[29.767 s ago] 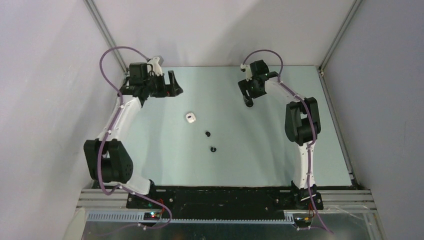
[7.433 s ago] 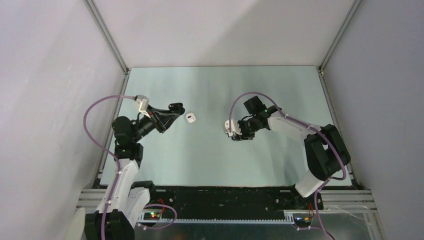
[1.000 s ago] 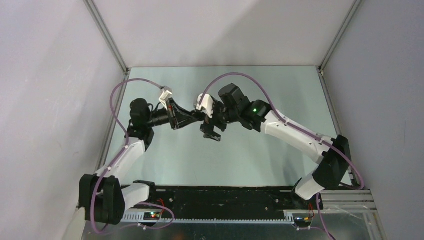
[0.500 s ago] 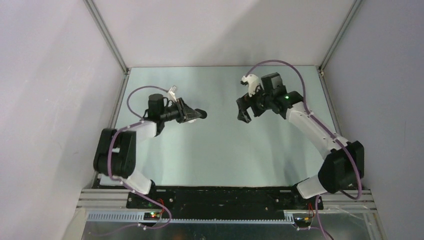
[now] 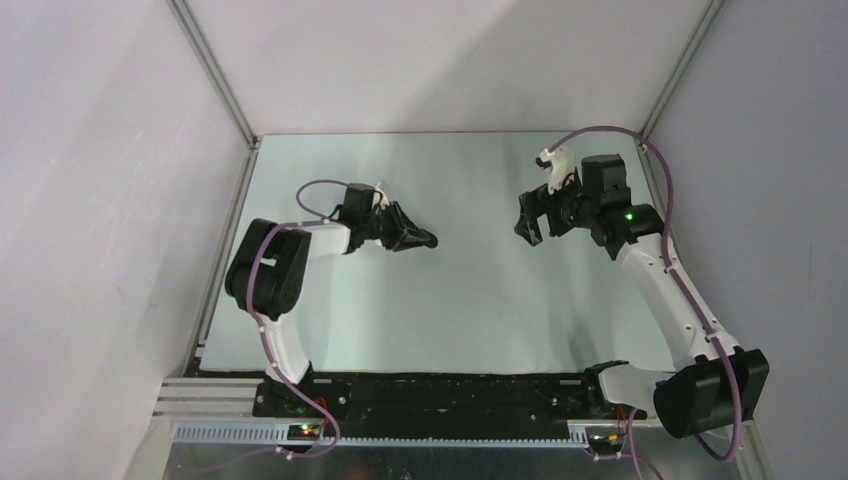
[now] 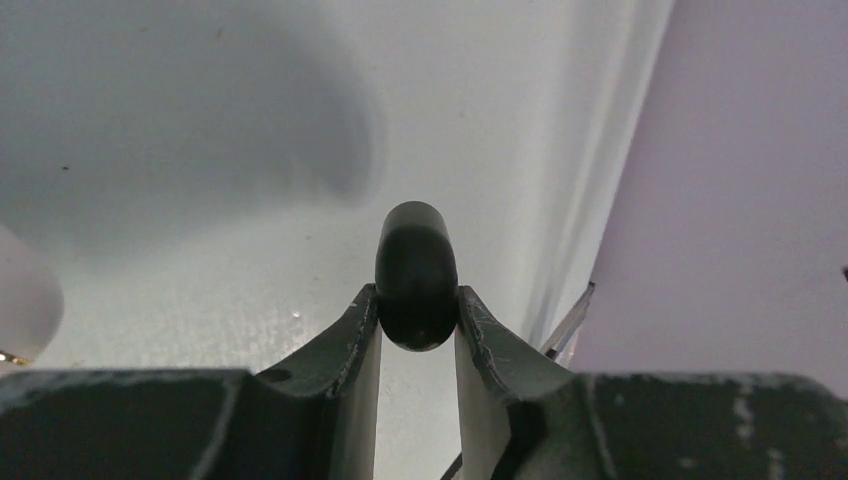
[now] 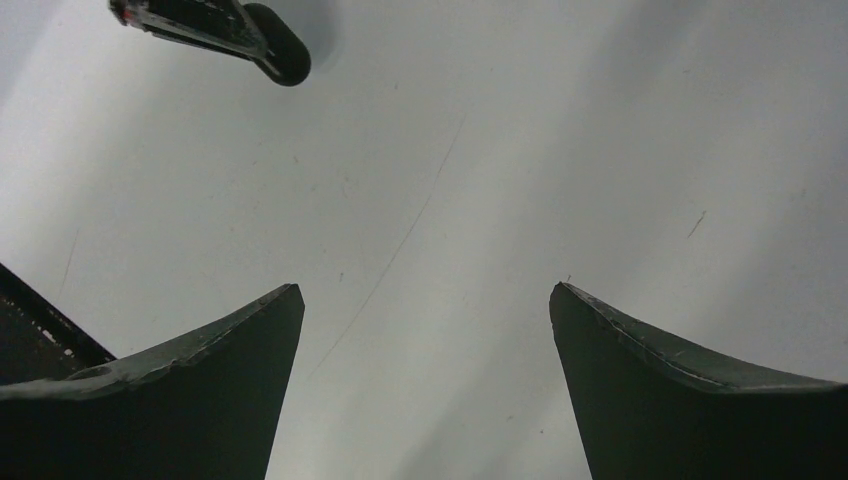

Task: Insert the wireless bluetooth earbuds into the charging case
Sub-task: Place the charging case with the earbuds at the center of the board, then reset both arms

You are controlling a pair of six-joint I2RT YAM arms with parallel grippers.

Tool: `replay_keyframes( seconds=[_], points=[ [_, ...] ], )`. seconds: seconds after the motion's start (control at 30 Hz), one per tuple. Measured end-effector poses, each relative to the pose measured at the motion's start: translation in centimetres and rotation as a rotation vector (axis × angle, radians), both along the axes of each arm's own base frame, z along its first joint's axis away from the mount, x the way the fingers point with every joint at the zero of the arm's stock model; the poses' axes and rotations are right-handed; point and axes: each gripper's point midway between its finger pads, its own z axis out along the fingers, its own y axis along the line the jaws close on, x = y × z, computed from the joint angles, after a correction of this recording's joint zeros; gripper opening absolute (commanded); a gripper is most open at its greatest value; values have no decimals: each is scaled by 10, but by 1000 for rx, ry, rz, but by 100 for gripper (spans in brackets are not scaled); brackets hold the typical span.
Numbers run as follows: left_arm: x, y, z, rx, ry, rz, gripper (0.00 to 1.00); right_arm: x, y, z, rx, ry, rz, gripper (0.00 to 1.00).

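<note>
Black on black: the left claw (image 6: 418,302) is clenched on a black case (image 6: 416,250). The case is a rounded pebble seen edge-on, pinched at its lower end, with most of it standing proud of the fingertips. No seam shows, so I cannot tell whether its lid is closed. The right claw (image 7: 422,292) is spread wide with nothing between its fingers, hanging over bare table (image 5: 450,330). From above, the left claw sits a little toward 9 o'clock of the table's middle and the right claw is well apart toward 3 o'clock. The right wrist view catches the case far off at its 11 o'clock corner. A blurred white shape (image 6: 22,295) at the 9 o'clock edge of the left wrist view is part of the white case.

A second ago the two claws were together at the middle of the table. Half a second ago they had parted. Now the right has drawn further toward 3 o'clock and the left has edged toward the centre, case in its grip. That reads as a joint step finished and the right claw released.

Against the earliest frame, the two black earbuds that lay loose near the centre are gone from the table. The white case is mostly hidden under the left arm. No earbuds show now; likely they sit inside a case, but that is unconfirmed.
</note>
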Motion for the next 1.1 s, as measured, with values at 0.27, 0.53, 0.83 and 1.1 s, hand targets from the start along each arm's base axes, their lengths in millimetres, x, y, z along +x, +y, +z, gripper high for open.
replay_keyframes(
  seconds=[0.27, 0.53, 0.83, 1.1],
  points=[
    [-4, -7, -22, 110, 105, 26, 56, -8, 6, -4, 26, 36, 29, 96],
    [-14, 33, 3, 367, 8, 13, 100, -13, 10, -5, 41, 52, 53, 99],
    [34, 103, 173, 633, -550, 154, 100, 16, 3, 6, 39, 33, -63, 99],
    [70, 185, 253, 926, -736, 403, 100, 110, -15, 51, 86, -155, -402, 99]
  ],
)
